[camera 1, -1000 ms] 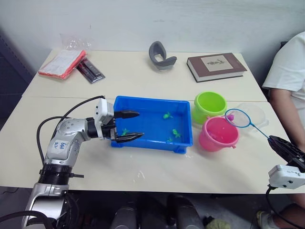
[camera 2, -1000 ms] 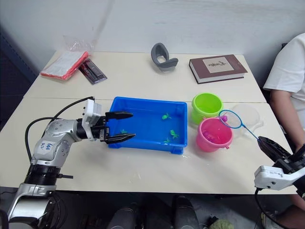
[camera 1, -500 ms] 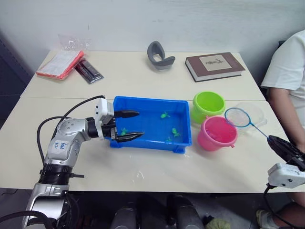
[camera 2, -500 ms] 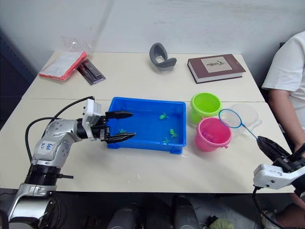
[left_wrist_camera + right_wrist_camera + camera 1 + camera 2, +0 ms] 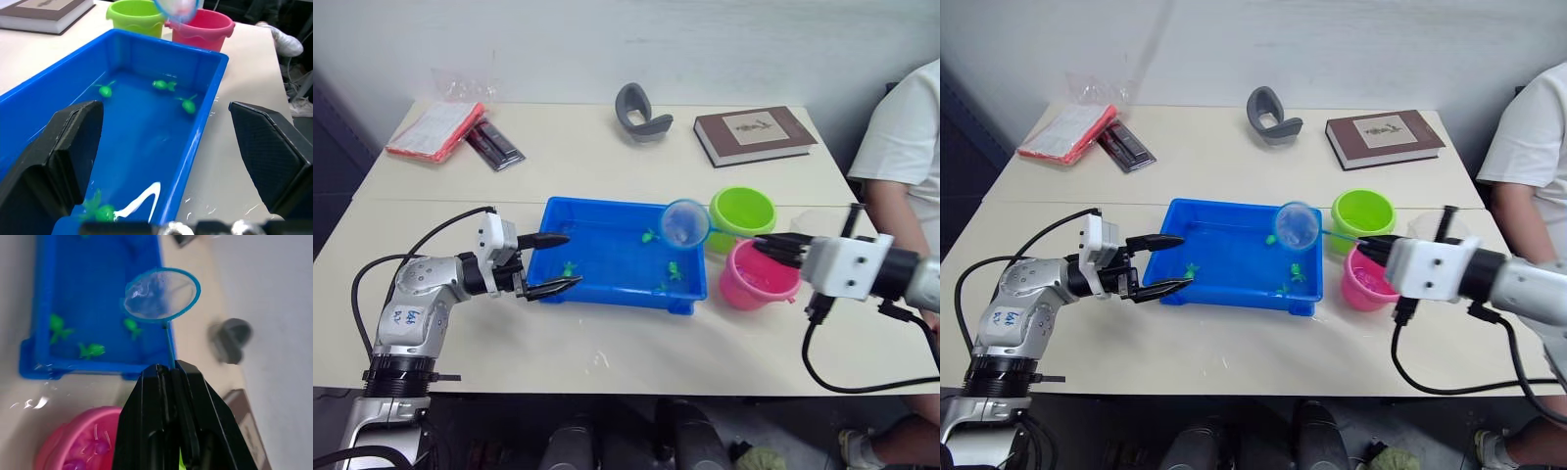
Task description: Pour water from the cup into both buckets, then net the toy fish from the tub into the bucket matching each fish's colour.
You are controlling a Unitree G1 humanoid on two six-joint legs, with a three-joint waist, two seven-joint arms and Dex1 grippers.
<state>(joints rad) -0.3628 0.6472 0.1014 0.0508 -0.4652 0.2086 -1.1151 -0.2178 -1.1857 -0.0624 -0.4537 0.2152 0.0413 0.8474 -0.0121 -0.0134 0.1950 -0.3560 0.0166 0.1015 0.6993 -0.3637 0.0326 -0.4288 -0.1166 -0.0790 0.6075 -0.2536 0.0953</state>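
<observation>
The blue tub sits mid-table with water and several green toy fish in it. My left gripper is open at the tub's left end, gripping nothing. My right gripper is shut on the thin handle of the net, whose blue-rimmed hoop hangs over the tub's right part, above the fish. The lime green bucket and the pink bucket stand to the right of the tub. Pink fish lie in the pink bucket. The clear cup stands behind my right gripper, partly hidden.
At the back of the table lie a brown book, a grey curved object, a red packet and black items. A person in a white shirt sits at the table's right end.
My right arm has swung left, carrying the net from beside the pink bucket to above the tub's right part. My left gripper has drawn back a little to the left, still open.
</observation>
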